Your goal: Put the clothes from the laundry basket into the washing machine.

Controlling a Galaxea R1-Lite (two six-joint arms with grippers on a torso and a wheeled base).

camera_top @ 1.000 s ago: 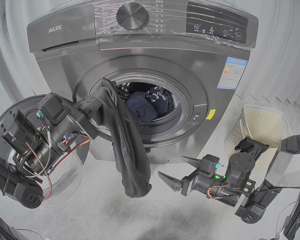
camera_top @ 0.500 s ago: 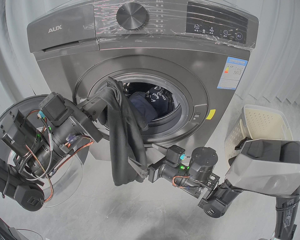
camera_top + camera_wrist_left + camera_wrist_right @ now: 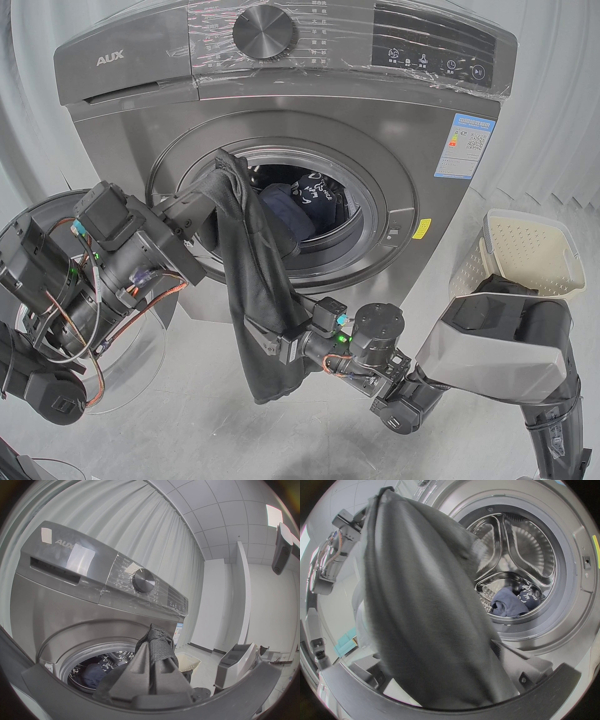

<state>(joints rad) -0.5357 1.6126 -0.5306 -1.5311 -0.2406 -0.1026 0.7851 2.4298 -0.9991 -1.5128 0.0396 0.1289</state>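
Dark garment (image 3: 256,275) hangs at the washing machine (image 3: 375,144) mouth from my clenched left gripper (image 3: 153,653), so, I reckon, my spread-open right gripper (image 3: 265,334) can lift its tail.

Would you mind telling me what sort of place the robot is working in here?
Likely a laundry corner staged in a lab or office, not a home: a front-loading washer beside a laundry basket, grey curtains behind, and a panelled office ceiling.
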